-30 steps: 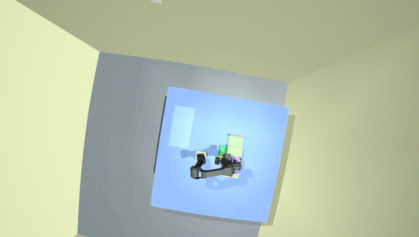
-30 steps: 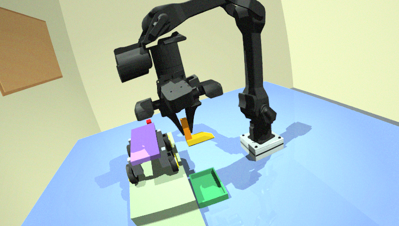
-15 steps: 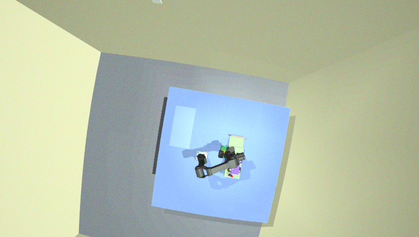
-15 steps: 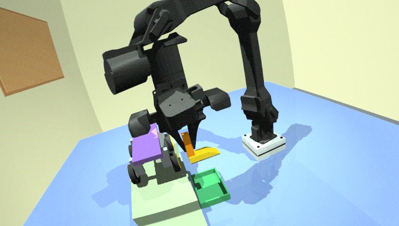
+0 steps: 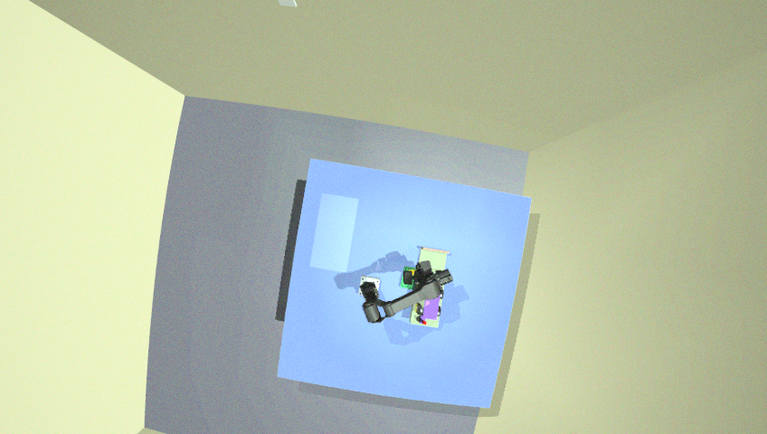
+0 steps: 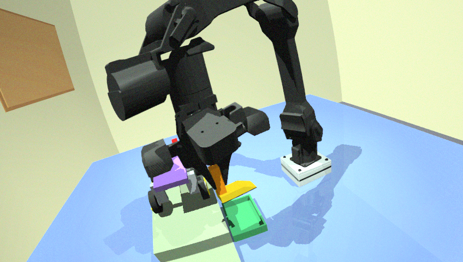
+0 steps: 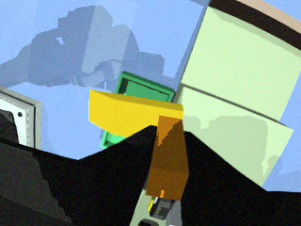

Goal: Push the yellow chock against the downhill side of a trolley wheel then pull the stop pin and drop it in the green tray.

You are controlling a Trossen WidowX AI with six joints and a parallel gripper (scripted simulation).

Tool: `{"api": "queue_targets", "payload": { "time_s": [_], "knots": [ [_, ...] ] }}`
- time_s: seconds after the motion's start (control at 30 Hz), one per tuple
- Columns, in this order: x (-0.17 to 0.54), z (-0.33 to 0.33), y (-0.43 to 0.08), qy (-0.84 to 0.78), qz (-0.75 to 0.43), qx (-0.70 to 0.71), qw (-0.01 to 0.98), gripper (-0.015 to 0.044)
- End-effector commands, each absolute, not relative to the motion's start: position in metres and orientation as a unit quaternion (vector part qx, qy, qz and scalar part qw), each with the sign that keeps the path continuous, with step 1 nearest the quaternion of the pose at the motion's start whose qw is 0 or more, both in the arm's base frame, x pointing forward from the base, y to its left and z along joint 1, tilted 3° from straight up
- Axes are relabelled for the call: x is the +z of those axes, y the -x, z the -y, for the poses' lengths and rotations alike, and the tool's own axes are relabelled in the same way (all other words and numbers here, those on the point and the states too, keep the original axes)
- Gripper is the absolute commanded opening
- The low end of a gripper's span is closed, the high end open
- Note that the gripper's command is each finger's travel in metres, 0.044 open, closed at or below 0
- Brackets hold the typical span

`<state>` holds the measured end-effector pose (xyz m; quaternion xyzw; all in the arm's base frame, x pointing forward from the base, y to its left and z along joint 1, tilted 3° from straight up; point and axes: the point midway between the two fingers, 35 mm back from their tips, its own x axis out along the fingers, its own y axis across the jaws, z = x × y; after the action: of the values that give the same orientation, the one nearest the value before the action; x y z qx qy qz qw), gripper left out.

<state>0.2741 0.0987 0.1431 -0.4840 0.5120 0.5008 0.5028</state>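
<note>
My gripper [image 6: 220,183] [image 7: 168,136] is shut on the orange handle of the yellow chock [image 6: 236,191] [image 7: 124,113]. It holds the chock in the air above the green tray [image 6: 251,234] [image 7: 147,81], beside the ramp [image 6: 191,228] [image 7: 240,52], with the handle end near the ramp's edge. The chock touches no wheel. The trolley, with its purple deck [image 5: 431,307] [image 6: 170,182], stands on the ramp, partly hidden by the gripper in the exterior view. The red head of the stop pin [image 5: 424,322] [image 6: 174,140] shows at the trolley's uphill end; its shaft is hidden.
The arm's white base [image 6: 305,176] [image 7: 37,127] stands on the table on the tray's side of the ramp. A low end bar [image 5: 434,250] [image 7: 263,20] crosses the ramp's downhill end. The gripper body is close beside the trolley deck, and the arm reaches over the ramp.
</note>
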Motion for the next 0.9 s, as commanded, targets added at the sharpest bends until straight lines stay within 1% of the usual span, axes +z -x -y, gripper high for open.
{"api": "queue_targets", "payload": {
  "time_s": [0.0,0.43,0.87],
  "knots": [
    [0.1440,-0.0998,-0.2749,0.516,-0.483,0.531,0.468,0.0000],
    [0.1439,-0.1016,-0.2756,0.612,-0.358,0.627,0.323,0.0000],
    [0.1438,-0.1033,-0.2759,0.672,-0.215,0.691,0.161,0.0000]
  ]
}}
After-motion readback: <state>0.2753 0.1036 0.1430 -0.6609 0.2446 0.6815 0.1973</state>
